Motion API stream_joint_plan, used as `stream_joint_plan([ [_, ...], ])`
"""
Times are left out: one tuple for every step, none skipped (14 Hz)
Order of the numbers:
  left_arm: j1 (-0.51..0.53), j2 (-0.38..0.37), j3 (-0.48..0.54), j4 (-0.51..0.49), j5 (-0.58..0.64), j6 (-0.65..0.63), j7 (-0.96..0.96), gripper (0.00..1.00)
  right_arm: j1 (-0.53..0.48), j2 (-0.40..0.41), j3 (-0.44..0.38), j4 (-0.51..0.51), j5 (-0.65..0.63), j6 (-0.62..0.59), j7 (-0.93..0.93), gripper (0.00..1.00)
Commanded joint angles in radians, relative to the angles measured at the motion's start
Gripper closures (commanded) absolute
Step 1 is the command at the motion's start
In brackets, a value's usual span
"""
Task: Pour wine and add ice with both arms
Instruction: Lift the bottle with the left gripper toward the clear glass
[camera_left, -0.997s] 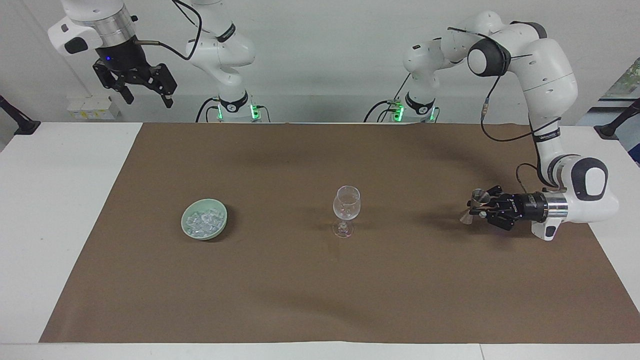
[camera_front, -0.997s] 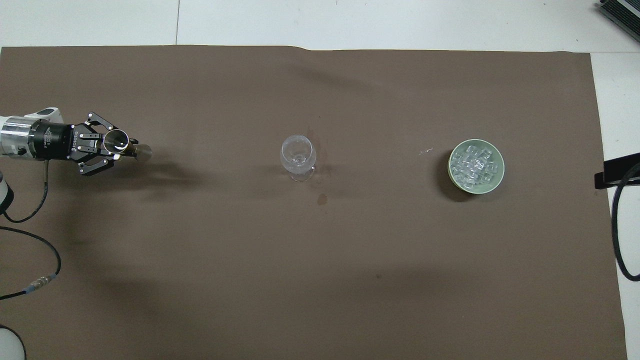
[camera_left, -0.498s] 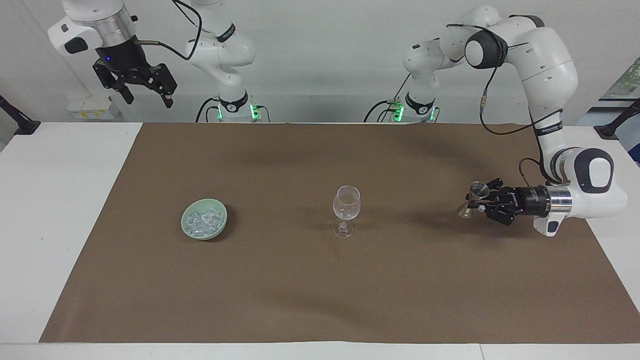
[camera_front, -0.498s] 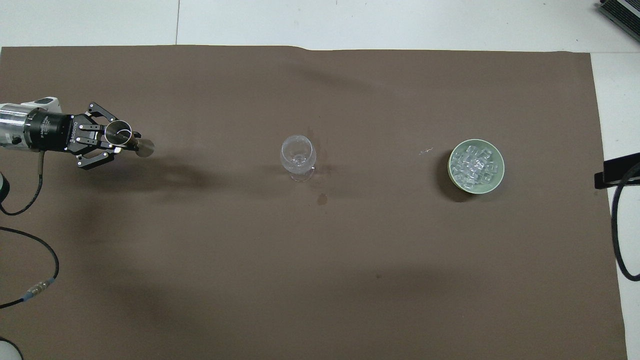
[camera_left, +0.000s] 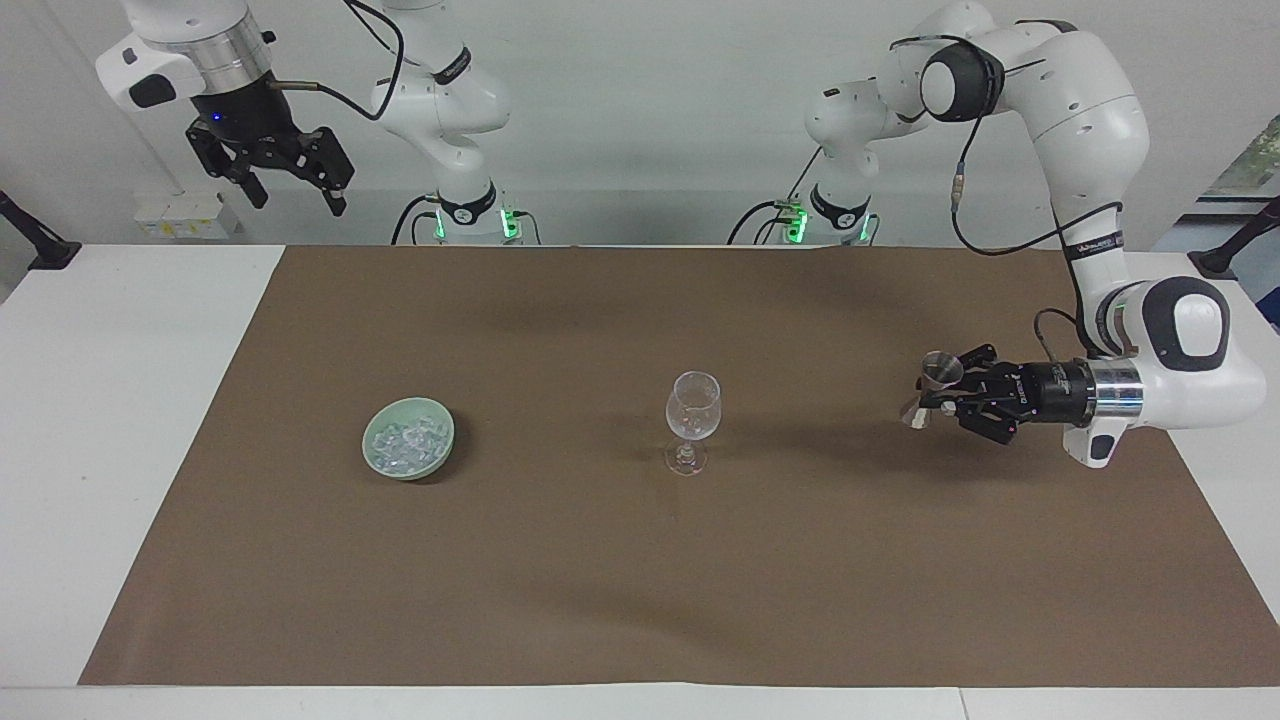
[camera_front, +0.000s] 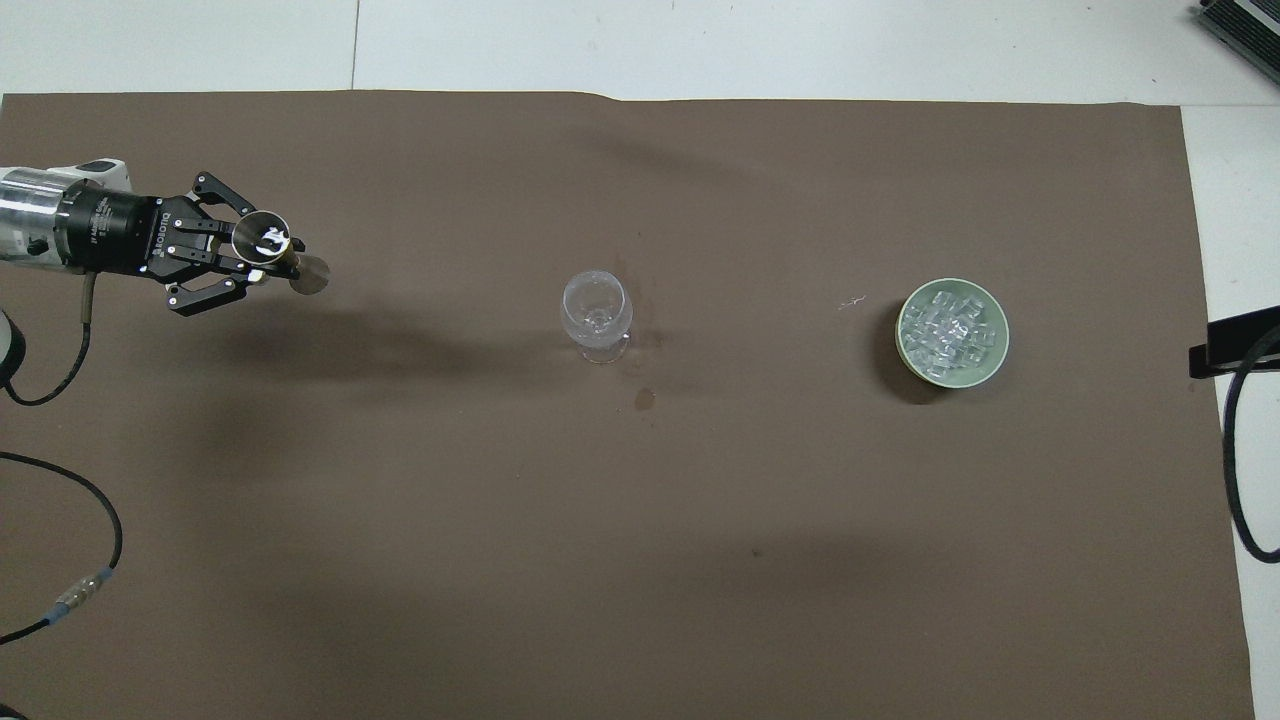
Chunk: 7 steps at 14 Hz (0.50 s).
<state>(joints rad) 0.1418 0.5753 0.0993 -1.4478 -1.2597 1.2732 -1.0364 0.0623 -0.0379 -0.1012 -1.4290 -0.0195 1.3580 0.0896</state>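
A clear stemmed glass (camera_left: 693, 405) stands upright mid-cloth and also shows in the overhead view (camera_front: 596, 305). A pale green bowl (camera_left: 449, 440) holds several ice chunks (camera_left: 405, 445) toward the right arm's end; the bowl (camera_front: 1003, 338) and ice (camera_front: 950, 328) show from overhead too. My left gripper (camera_left: 945, 395) is shut on a metal double-cone jigger (camera_left: 937, 372), held level above the cloth at the left arm's end, apart from the glass. From overhead the gripper (camera_front: 258, 262) holds the jigger (camera_front: 262, 242) mouth up. My right gripper (camera_left: 295, 195) is open and empty, raised high over the right arm's end of the table.
A brown cloth (camera_left: 640, 580) covers most of the white table. A small dark stain (camera_front: 645, 400) lies on the cloth beside the glass. Black cables (camera_front: 60, 500) hang at the left arm's end.
My left gripper has risen a little with the jigger and moved slightly toward the glass. The right arm, glass and bowl have not moved.
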Motion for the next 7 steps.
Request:
stream_joint_plan([
  [-0.019, -0.054, -0.029, -0.009, 0.034, 0.050, -0.063, 1.00, -0.006, -0.020, 0.002, -0.025, 0.009, 0.013, -0.016, 0.00],
  [-0.022, -0.064, -0.038, -0.009, 0.034, 0.067, -0.083, 1.00, -0.006, -0.020, 0.002, -0.025, 0.009, 0.012, -0.016, 0.00],
  [-0.030, -0.071, -0.050, -0.009, 0.039, 0.081, -0.112, 1.00, -0.006, -0.020, 0.002, -0.025, 0.009, 0.013, -0.016, 0.00],
  [-0.033, -0.077, -0.062, -0.009, 0.049, 0.098, -0.134, 1.00, -0.006, -0.020, 0.002, -0.025, 0.009, 0.013, -0.016, 0.00],
  [-0.039, -0.093, -0.082, -0.011, 0.056, 0.119, -0.157, 1.00, -0.006, -0.020, 0.002, -0.025, 0.009, 0.013, -0.016, 0.00],
  [-0.042, -0.103, -0.088, -0.017, 0.056, 0.141, -0.183, 1.00, -0.006, -0.020, 0.002, -0.025, 0.009, 0.013, -0.014, 0.00],
  [-0.048, -0.106, -0.098, -0.017, 0.056, 0.152, -0.200, 1.00, -0.006, -0.020, 0.002, -0.025, 0.009, 0.013, -0.016, 0.00],
])
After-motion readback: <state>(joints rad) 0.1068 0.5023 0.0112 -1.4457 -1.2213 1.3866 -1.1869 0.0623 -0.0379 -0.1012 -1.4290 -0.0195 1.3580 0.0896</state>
